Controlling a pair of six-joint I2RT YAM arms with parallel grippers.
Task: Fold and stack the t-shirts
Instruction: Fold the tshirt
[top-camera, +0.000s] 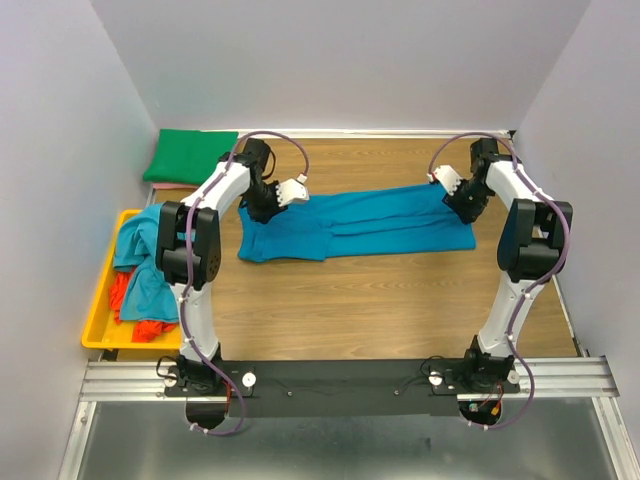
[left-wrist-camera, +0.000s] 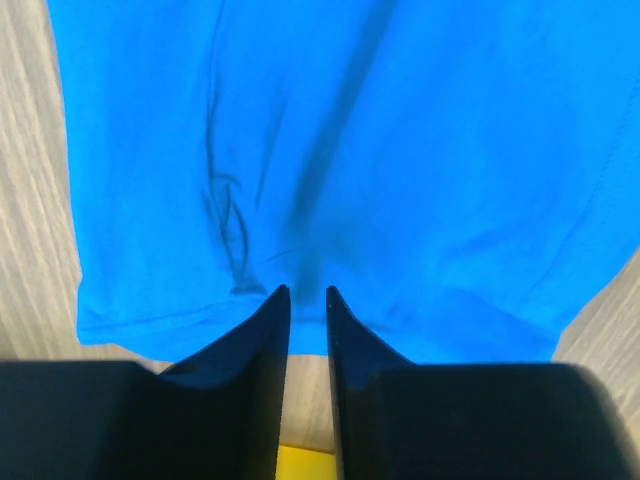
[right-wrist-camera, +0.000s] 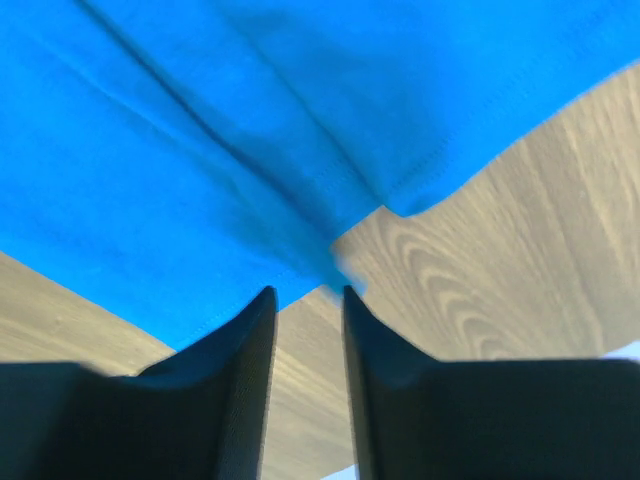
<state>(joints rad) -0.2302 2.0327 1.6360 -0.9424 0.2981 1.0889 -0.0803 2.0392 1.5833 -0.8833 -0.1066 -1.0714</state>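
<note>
A bright blue t-shirt (top-camera: 350, 225) lies flat on the wooden table (top-camera: 380, 300), just to the right of the yellow tray (top-camera: 100, 300) and stretching well away from it as 1 long, narrow band, folded lengthwise. Its cloth is smooth apart from a dark crease running along the band and a few small wrinkles near the end closest to the tray; a stitched hem shows at each end. The left gripper (top-camera: 297, 190) sits over the middle of the end nearer the tray. In its wrist view the 2 black fingers (left-wrist-camera: 270, 340) stand almost together, tips right at the hem, and I cannot tell whether they pinch any cloth. The right gripper (top-camera: 445, 180) is at about the middle of the end farthest from the tray, its fingers (right-wrist-camera: 250, 340) parted by a narrow gap with bare wood showing between them and the shirt's edge just at the tips. In the tray lies a heap of crumpled shirts (top-camera: 140, 270), blue over red-orange. A folded green cloth (top-camera: 190, 155) rests behind the tray.
</note>
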